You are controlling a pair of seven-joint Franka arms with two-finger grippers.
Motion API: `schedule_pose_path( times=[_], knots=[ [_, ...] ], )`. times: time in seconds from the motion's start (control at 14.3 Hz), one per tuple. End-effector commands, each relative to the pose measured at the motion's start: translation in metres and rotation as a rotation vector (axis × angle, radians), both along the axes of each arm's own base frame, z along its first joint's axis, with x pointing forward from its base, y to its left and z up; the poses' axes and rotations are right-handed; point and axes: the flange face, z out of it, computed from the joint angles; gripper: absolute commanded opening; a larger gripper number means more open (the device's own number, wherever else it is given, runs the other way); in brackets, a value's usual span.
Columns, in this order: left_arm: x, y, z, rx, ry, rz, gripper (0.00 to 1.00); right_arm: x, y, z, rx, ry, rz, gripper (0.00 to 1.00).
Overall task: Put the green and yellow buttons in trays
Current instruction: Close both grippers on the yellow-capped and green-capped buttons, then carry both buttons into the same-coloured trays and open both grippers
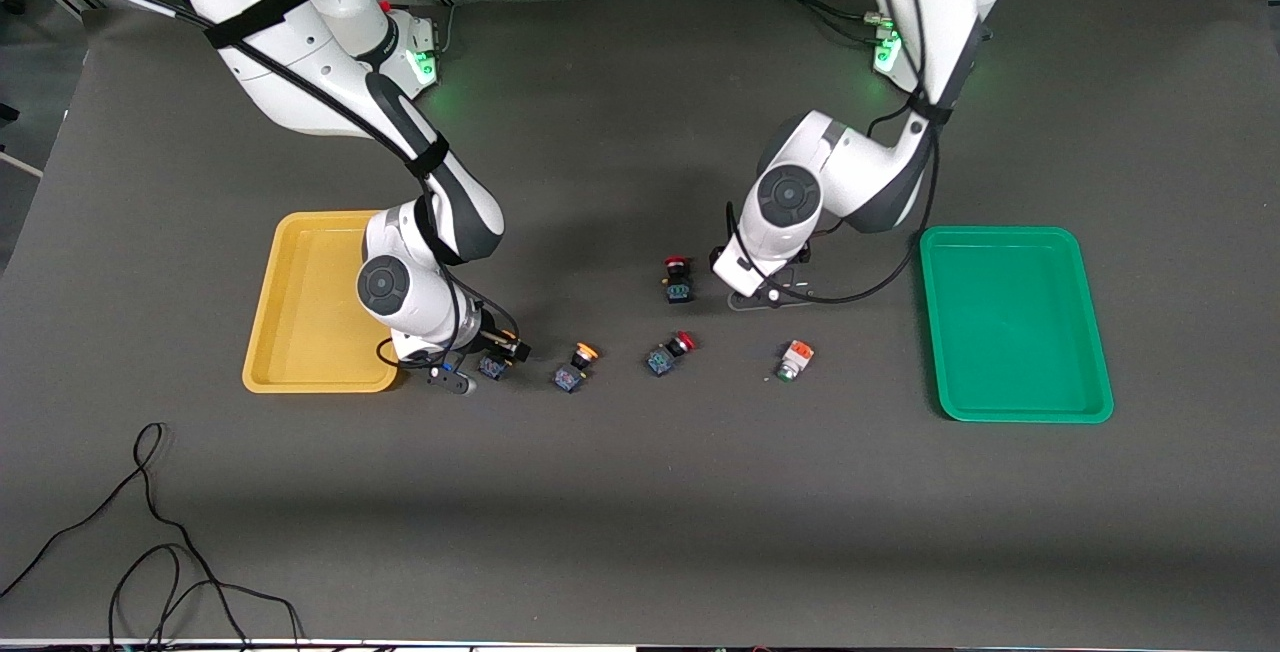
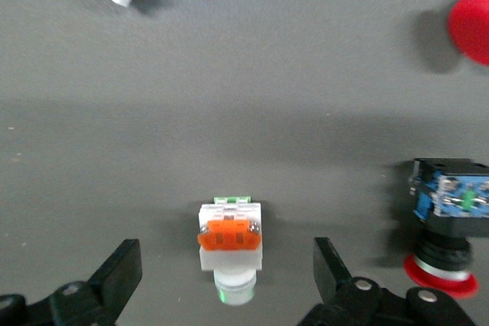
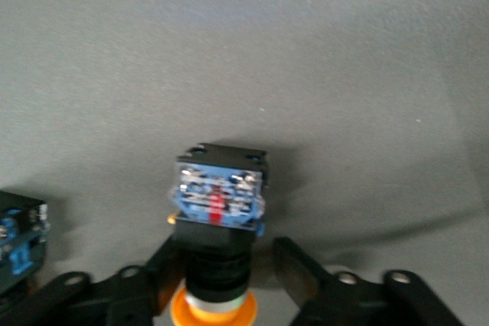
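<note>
My right gripper is low on the table beside the yellow tray, open around a yellow-capped button. In the right wrist view one finger touches this button and the other stands apart. A second yellow-capped button lies next to it, toward the left arm's end. My left gripper is open, low over a white button with an orange band, which lies between its fingers untouched and is hidden in the front view. A second white button lies nearer the camera. The green tray is empty.
Two red-capped buttons lie mid-table, one close beside my left gripper and one nearer the camera. Loose black cables lie at the table's near edge, toward the right arm's end.
</note>
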Motion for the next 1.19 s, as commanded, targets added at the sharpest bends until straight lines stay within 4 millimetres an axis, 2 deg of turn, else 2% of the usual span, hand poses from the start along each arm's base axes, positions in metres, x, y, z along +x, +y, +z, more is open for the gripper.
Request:
schedule_pose_path(
  times=[0.0, 0.07, 0.14, 0.21, 0.28, 0.35, 0.42, 0.56, 0.7, 0.77, 0.84, 0.98, 1.12],
  knots=[
    [0.000, -0.004, -0.015, 0.003, -0.015, -0.002, 1.00, 0.013, -0.001, 0.010, -0.007, 0.028, -0.010, 0.00],
    [-0.002, -0.005, -0.020, 0.005, -0.016, -0.007, 1.00, 0.022, -0.003, 0.024, -0.010, 0.057, -0.007, 0.00],
    [-0.003, -0.006, -0.021, 0.006, -0.012, -0.015, 0.99, 0.031, -0.008, 0.047, -0.015, 0.079, -0.006, 0.00],
    [-0.003, -0.006, -0.018, 0.006, -0.010, -0.023, 0.91, 0.039, -0.015, 0.071, -0.025, 0.099, -0.003, 0.00],
    [-0.004, -0.006, -0.016, 0.008, -0.006, -0.023, 0.75, 0.043, -0.024, 0.096, -0.041, 0.109, 0.018, 0.00],
    [-0.004, -0.006, -0.016, 0.009, -0.002, -0.023, 0.57, 0.047, -0.044, 0.120, -0.051, 0.116, 0.056, 0.00],
    [-0.005, -0.005, -0.016, 0.011, 0.001, -0.023, 0.45, 0.048, -0.067, 0.139, -0.042, 0.130, 0.091, 0.00],
    [-0.006, -0.005, -0.018, 0.018, 0.011, -0.024, 0.34, 0.048, -0.107, 0.175, -0.022, 0.130, 0.156, 0.00],
    [-0.006, -0.005, -0.012, 0.025, 0.023, -0.021, 0.32, 0.042, -0.146, 0.201, -0.015, 0.121, 0.211, 0.00],
    [-0.004, -0.005, -0.002, 0.025, 0.029, -0.020, 0.31, 0.035, -0.171, 0.208, -0.014, 0.109, 0.250, 0.00],
    [0.004, -0.005, 0.017, 0.017, 0.025, -0.015, 0.31, 0.026, -0.197, 0.206, -0.011, 0.105, 0.289, 0.00],
    [0.027, 0.001, 0.075, -0.011, 0.014, 0.018, 0.30, 0.007, -0.246, 0.197, -0.004, 0.093, 0.351, 0.00],
    [0.048, 0.018, 0.138, -0.042, -0.013, 0.054, 0.29, -0.008, -0.291, 0.168, -0.009, 0.090, 0.375, 0.00]
  ],
)
